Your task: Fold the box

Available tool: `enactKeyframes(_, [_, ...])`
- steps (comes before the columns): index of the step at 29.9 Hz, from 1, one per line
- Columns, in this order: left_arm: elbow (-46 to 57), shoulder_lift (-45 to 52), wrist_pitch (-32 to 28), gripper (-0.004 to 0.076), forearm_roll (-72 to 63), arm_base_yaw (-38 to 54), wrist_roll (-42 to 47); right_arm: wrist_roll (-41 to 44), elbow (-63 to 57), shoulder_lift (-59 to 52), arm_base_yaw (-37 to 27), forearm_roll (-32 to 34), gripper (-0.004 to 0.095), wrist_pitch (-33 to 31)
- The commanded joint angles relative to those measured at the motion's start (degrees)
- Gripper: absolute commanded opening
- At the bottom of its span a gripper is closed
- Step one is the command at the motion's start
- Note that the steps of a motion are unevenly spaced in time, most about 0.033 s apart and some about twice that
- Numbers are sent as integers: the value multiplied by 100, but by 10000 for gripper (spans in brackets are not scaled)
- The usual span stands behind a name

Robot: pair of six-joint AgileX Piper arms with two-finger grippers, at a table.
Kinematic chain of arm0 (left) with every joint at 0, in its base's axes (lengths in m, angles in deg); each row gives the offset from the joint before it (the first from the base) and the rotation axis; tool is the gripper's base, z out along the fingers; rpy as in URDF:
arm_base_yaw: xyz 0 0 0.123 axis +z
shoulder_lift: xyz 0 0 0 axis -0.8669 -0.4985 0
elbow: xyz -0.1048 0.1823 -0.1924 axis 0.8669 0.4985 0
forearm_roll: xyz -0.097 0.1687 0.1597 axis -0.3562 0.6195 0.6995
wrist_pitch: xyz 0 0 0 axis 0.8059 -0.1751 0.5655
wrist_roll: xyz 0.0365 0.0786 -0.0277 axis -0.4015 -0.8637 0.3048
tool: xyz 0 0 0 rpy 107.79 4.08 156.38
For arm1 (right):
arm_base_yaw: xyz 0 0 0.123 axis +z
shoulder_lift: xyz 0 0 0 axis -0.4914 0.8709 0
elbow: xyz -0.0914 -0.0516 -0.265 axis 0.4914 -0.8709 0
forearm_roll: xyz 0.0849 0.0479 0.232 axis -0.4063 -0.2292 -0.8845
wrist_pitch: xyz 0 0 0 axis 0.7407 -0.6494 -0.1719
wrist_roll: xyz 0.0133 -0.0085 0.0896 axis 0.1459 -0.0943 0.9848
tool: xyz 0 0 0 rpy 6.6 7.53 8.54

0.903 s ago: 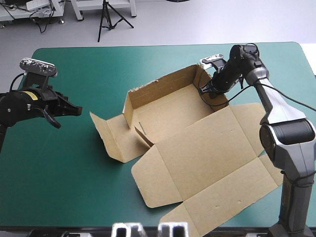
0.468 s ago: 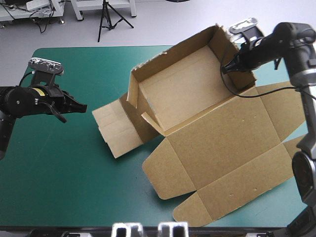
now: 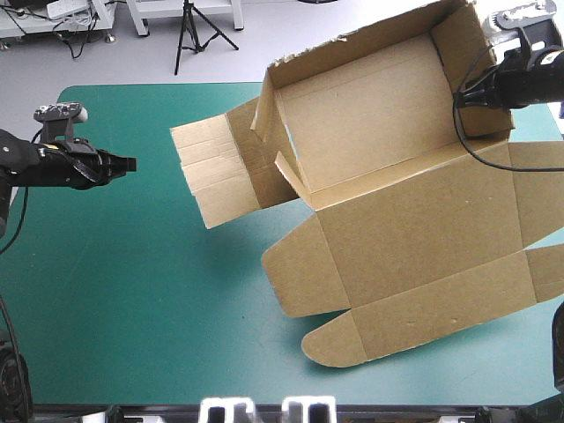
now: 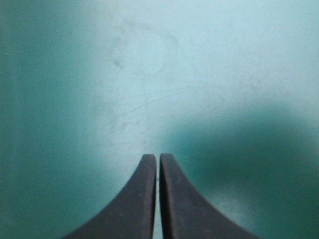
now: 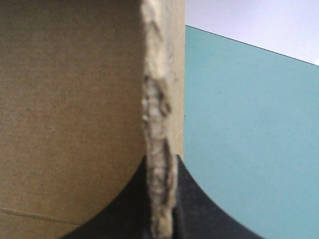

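Note:
The brown box [image 3: 388, 176] is lifted and tilted over the table's right half, its tray part raised with walls up and its lid panel flat toward the near edge. My right gripper [image 3: 464, 97] is shut on the tray's right-hand wall; in the right wrist view the wall's torn edge [image 5: 158, 149] stands between the black fingers of that gripper [image 5: 162, 219]. A side flap [image 3: 211, 172] hangs out to the left. My left gripper [image 3: 128, 163] hovers over the teal-green cover, apart from the flap, its fingers [image 4: 144, 199] shut on nothing.
Bare teal-green cover [image 3: 132, 291] spreads across the left and near-left of the table. The box's lid flaps reach close to the near right edge [image 3: 529, 370]. A black tripod [image 3: 189, 35] stands beyond the far edge.
My right gripper has risen up and to the right with the box wall, tilting the tray off the table. The left arm has drawn back slightly to the left.

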Motion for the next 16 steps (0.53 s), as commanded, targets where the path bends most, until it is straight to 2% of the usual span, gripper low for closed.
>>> enactKeyframes(1, [-189, -112, -101, 17, -1385, 259, -436, -48, 166, -241, -48, -711, -18, -135])
enactKeyframes(4, [-189, -444, 237, 48, -2077, 273, -937, -85, 166, -241, -48, -997, -18, -135])
enactKeyframes(9, [-189, -1040, 1565, 195, -3653, 261, -1824, -101, 166, -241, -48, -1209, -18, -135])
enactKeyframes(12, [-189, -1152, 1555, 267, -3857, 123, -1973, -125, 166, -241, -48, -1379, -18, -125])
enactKeyframes(16, [-189, -1165, 1555, 280, -3855, -242, -2194, -243, 166, -215, -48, -1812, -18, -125])
